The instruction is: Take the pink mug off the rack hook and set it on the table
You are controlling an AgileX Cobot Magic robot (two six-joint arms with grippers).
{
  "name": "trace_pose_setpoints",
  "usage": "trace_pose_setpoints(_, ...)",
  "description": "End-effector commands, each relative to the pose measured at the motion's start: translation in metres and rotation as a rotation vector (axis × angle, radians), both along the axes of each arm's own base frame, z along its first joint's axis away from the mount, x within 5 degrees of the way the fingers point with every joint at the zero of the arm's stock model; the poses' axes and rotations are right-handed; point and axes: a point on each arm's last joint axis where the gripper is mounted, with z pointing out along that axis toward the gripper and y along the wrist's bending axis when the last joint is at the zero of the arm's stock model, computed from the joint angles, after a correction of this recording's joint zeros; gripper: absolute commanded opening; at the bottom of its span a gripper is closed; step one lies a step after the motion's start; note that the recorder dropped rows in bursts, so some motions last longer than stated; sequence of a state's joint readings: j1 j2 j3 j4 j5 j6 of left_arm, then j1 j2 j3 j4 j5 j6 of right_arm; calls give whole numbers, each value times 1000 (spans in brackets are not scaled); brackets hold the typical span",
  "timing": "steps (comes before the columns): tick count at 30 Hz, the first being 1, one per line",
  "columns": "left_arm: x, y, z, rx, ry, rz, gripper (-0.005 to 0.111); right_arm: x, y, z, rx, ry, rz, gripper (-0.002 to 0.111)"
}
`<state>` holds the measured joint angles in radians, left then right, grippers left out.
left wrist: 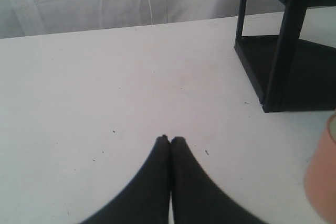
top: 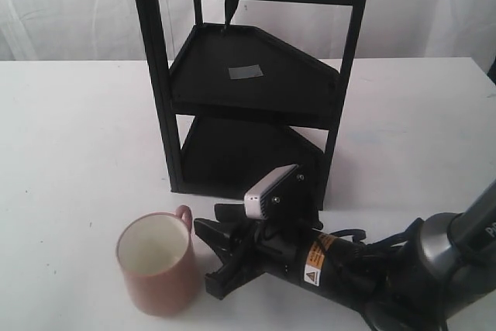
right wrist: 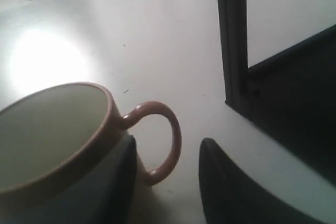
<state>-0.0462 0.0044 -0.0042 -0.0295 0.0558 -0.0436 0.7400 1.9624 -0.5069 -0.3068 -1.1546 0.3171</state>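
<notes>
Right gripper [top: 205,257] open, low on the bench [top: 70,153], one jaw each side of the handle [right wrist: 176,140] of the pink mug [top: 159,265]. Nearest by far. Left gripper [left wrist: 169,140] shut, farther off.

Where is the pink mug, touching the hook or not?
Apart. The exterior view shows the pink mug on the table, far from the rack hook.

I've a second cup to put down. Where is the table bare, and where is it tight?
Bare: the wide stretch of table left of the rack, and the stretch right of it. Crowded: in front of the rack, where the pink mug and the right gripper sit close together.
</notes>
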Motion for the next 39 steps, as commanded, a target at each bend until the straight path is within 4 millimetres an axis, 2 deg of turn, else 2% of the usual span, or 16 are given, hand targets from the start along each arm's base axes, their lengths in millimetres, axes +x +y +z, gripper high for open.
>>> trace_pose_setpoints(1,0,0,-1,1,-2,-2,0,0,-3,-1,-4,40,-17,37)
trace_pose_setpoints(9,0,0,-1,1,-2,-2,0,0,-6,15,-47,39,-44,37)
trace_pose_setpoints(14,0,0,-1,1,-2,-2,0,-6,-10,26,-78,47,-18,37)
trace_pose_setpoints(18,0,0,-1,1,-2,-2,0,-15,-25,37,-44,57,-90,34)
trace_pose_setpoints(23,0,0,-1,1,-2,-2,0,-36,-49,50,-11,56,-140,27)
trace_pose_setpoints(26,0,0,-1,1,-2,-2,0,-50,-62,64,50,52,-149,13)
trace_pose_setpoints(28,0,0,-1,1,-2,-2,0,-60,-69,76,98,11,-129,0)
trace_pose_setpoints(39,0,0,-1,1,-2,-2,0,-101,-106,145,475,-140,-106,0)
